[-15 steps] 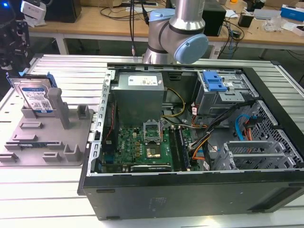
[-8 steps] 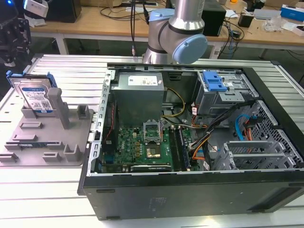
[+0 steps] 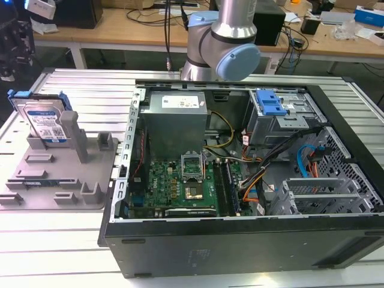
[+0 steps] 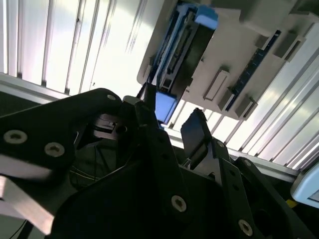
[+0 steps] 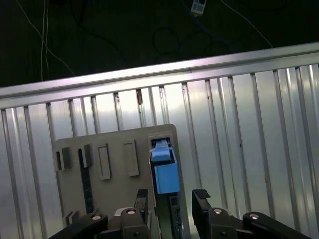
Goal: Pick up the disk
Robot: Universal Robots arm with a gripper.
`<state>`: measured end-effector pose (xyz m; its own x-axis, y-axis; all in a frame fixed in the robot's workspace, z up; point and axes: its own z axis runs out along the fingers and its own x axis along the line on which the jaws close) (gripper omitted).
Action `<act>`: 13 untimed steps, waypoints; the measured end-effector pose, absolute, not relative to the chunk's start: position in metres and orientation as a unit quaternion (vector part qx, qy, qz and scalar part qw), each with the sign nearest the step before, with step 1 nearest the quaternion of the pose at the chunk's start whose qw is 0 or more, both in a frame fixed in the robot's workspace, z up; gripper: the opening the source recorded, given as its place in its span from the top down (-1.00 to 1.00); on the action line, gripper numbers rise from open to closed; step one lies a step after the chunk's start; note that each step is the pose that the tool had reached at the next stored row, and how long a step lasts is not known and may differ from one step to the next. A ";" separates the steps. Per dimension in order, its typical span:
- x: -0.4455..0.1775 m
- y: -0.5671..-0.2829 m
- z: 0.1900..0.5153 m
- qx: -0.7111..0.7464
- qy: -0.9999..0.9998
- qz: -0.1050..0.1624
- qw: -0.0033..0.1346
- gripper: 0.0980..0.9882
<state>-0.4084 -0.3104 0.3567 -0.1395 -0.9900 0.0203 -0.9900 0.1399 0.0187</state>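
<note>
Now the arm (image 3: 223, 36) is standing behind the open case (image 3: 240, 240) in the exterior view. Its grey tube is going straight up, and a round joint with a blue cap is sticking out toward the camera.

The disk (image 3: 41, 120) is standing on its edge in the grey tray (image 3: 36, 180), on the exterior view's left, beside the case. Its label is facing the camera, and blue rails are running along its sides. A tall grey post (image 3: 71, 129) is standing just beside it. The tray is lying flat on the ribbed metal bench (image 3: 78, 84).

In both wrist views the pincer (image 5: 172, 199) is pointing down at the tray (image 5: 109, 159), so the disk (image 5: 164, 174) is showing from above as a thin strip with a bright blue end. The two black fingers (image 5: 202, 199) are spread apart and are holding nothing. The disk's thin edge is lining up with the gap between them. The pincer is hanging over the disk, well apart from it, and is not touching it or the tray.

In the second wrist view the pincer (image 4: 172, 117) is looking at the tray (image 4: 239, 45) from a slant. The disk (image 4: 182, 50) is sitting upright in its slot there, and the shiny ribs of the bench (image 4: 75, 45) are running under the tray.
</note>
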 end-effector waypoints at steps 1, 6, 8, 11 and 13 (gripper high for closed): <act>-0.410 -0.310 0.356 0.656 -0.754 0.000 0.014 0.14; -0.411 -0.311 0.353 0.690 -0.724 0.000 0.014 0.14; -0.412 -0.311 0.352 0.696 -0.718 0.000 0.014 0.14; -0.412 -0.311 0.352 0.696 -0.718 0.001 0.014 0.14; -0.412 -0.311 0.352 0.696 -0.718 0.001 0.014 0.14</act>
<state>-0.4122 -0.3112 0.3524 -0.0311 -0.9993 0.0217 -0.9993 0.0315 0.0187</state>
